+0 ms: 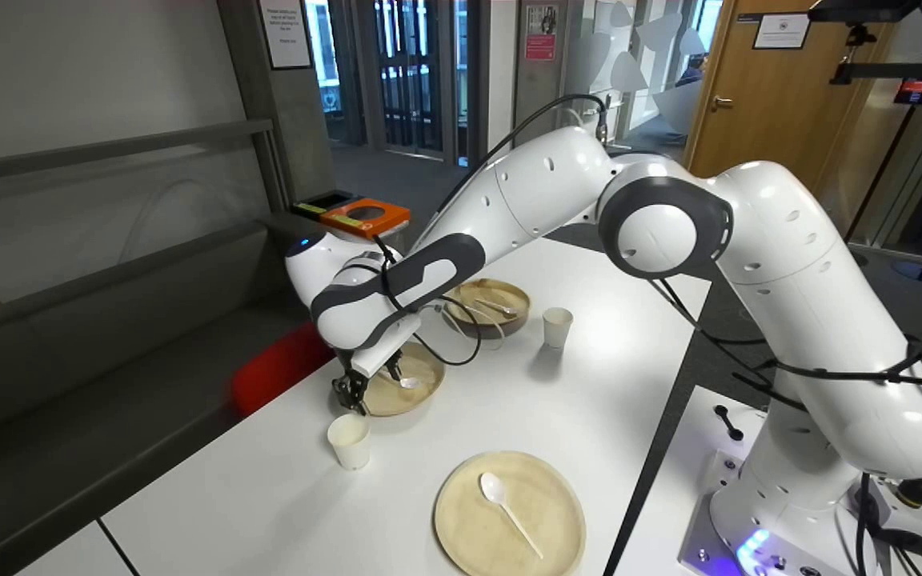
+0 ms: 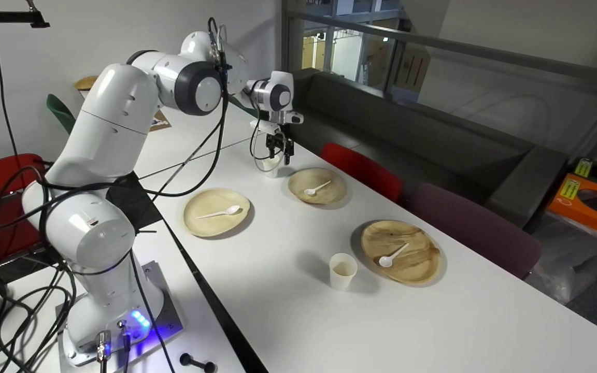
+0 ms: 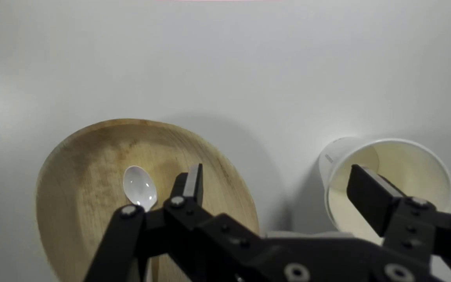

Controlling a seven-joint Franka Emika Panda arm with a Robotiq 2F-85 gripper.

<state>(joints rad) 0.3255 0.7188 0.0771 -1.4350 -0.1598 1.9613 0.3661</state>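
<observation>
My gripper [image 3: 282, 184] is open and holds nothing, tilted down above the table; it shows in both exterior views [image 1: 377, 392] [image 2: 280, 155]. In the wrist view, a white paper cup [image 3: 413, 164] lies behind the right finger, which overlaps its mouth. The cup [image 1: 349, 442] stands upright on the table and looks empty; both exterior views show it below or beside the gripper [image 2: 270, 168]. A round wooden plate [image 3: 92, 156] lies behind the left finger, with a white spoon [image 3: 139, 187] on it, its handle partly hidden by the gripper. I cannot tell whether a finger touches the cup.
Another plate [image 1: 469, 512] with a white spoon [image 1: 509, 512] lies nearer the robot base. A third plate [image 2: 420, 259] with a spoon [image 2: 393, 255] and a second cup [image 2: 341, 282] stand farther along the white table [image 2: 278, 311]. A red chair [image 2: 363, 168] and a sofa line the far edge.
</observation>
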